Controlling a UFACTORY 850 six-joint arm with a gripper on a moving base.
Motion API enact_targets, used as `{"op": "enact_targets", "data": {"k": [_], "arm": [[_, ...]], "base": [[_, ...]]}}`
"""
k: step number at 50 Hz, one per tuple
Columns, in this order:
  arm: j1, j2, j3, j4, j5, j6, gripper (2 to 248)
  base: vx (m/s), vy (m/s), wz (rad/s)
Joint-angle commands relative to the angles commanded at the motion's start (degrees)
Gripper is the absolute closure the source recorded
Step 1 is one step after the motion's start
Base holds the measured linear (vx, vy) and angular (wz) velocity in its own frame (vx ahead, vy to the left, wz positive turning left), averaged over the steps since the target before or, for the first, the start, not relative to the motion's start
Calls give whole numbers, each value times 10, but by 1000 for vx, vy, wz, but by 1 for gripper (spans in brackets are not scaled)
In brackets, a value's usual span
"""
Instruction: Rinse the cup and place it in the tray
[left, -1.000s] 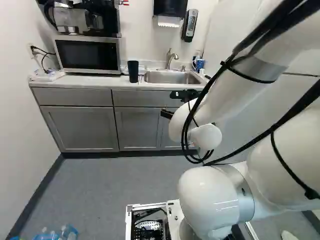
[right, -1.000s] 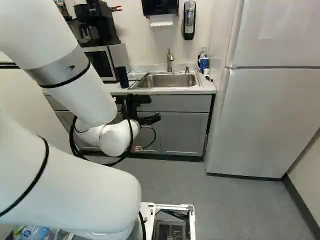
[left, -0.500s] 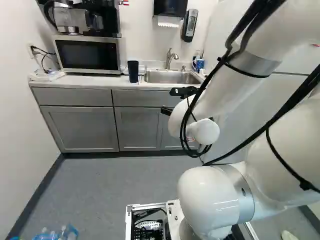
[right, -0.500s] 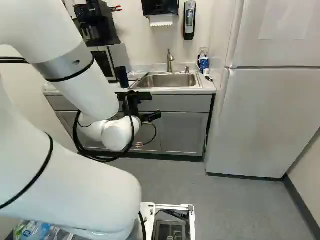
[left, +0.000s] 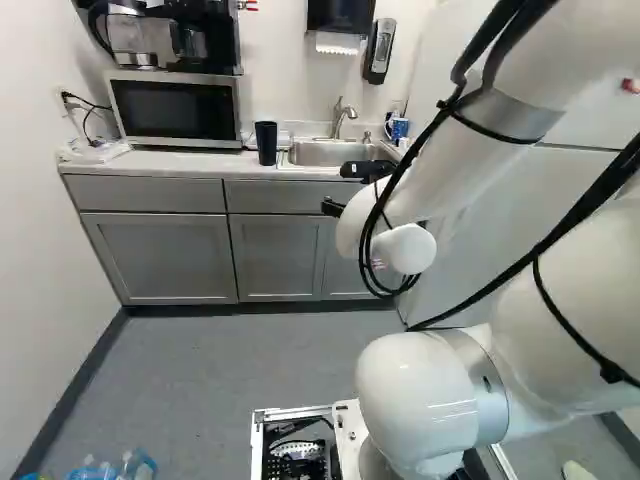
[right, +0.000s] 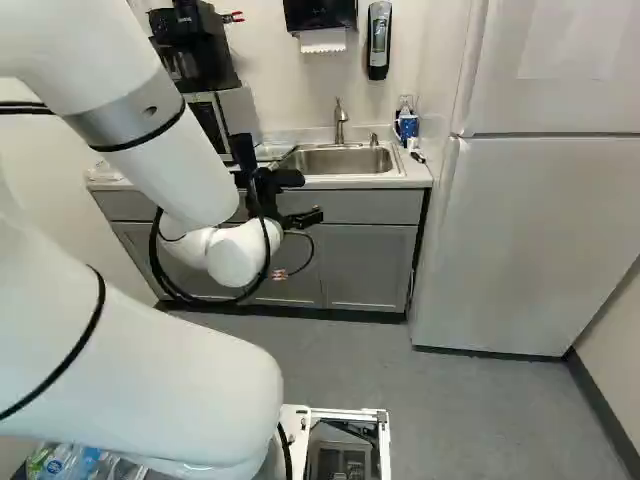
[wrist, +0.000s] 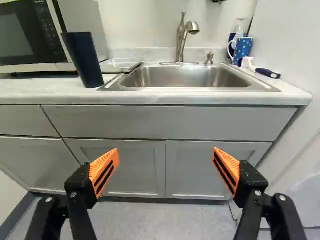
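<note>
Reaching out toward the counter (wrist: 200, 99) with the white arm (left: 450, 175). Holding the black gripper (right: 303, 217) up before the grey cabinets (wrist: 136, 167), wide open, with fingers spread well apart and with orange pads (wrist: 104, 171) angled in toward each other. Looking past them, straight at the cabinet doors.

And over to the dark cup (wrist: 84, 60)! Stands upright on the counter near its front edge, beside the microwave (wrist: 22, 42), well apart from the gripper. Just behind it, find the clear tray (wrist: 120, 65), lying low on the counter between cup and sink (wrist: 185, 76).

Across to the sink now, shining under the faucet (wrist: 181, 42), with a small pump (wrist: 209, 58) next to that on the back rim. Then on to the far corner: see a blue patterned mug (wrist: 243, 49) near the wall, and just ahead of it a brush (wrist: 267, 73) with a dark handle.

Up on the wall in the right base view, catch the towel dispenser (right: 320, 14) beside the soap dispenser (right: 379, 40). Off to the right there, rising tall, take in the white refrigerator (right: 540, 240).
</note>
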Motion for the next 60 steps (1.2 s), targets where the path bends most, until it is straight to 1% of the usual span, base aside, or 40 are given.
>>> {"op": "enact_targets", "data": {"k": [37,60], "arm": [[0,18,-36,0,0,0,3],[0,16,-69,0,0,0,3]], "base": [[0,0,0],[0,0,0]]}}
